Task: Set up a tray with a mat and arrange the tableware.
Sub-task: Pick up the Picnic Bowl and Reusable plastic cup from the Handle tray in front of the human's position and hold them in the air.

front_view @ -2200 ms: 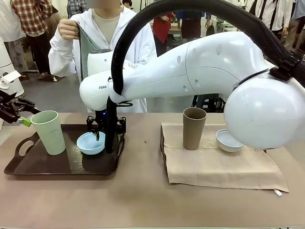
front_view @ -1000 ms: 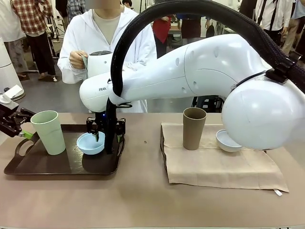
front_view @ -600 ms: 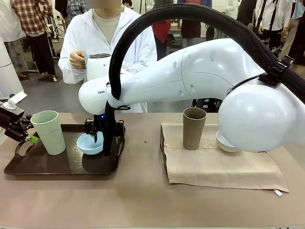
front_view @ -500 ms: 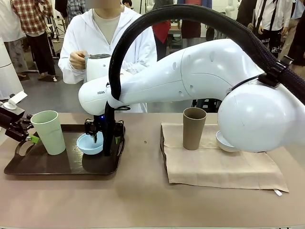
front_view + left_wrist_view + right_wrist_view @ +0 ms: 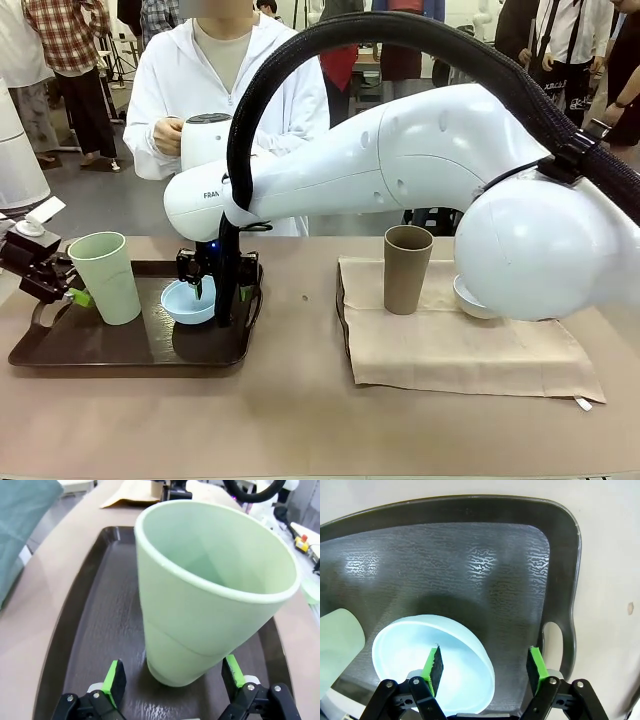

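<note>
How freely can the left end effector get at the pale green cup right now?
Probably yes: the left end effector is open, its pads flanking the pale green cup on the tray.

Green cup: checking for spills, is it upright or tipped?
Upright: the pale green cup stands on its base on the tray, rim up.
</note>
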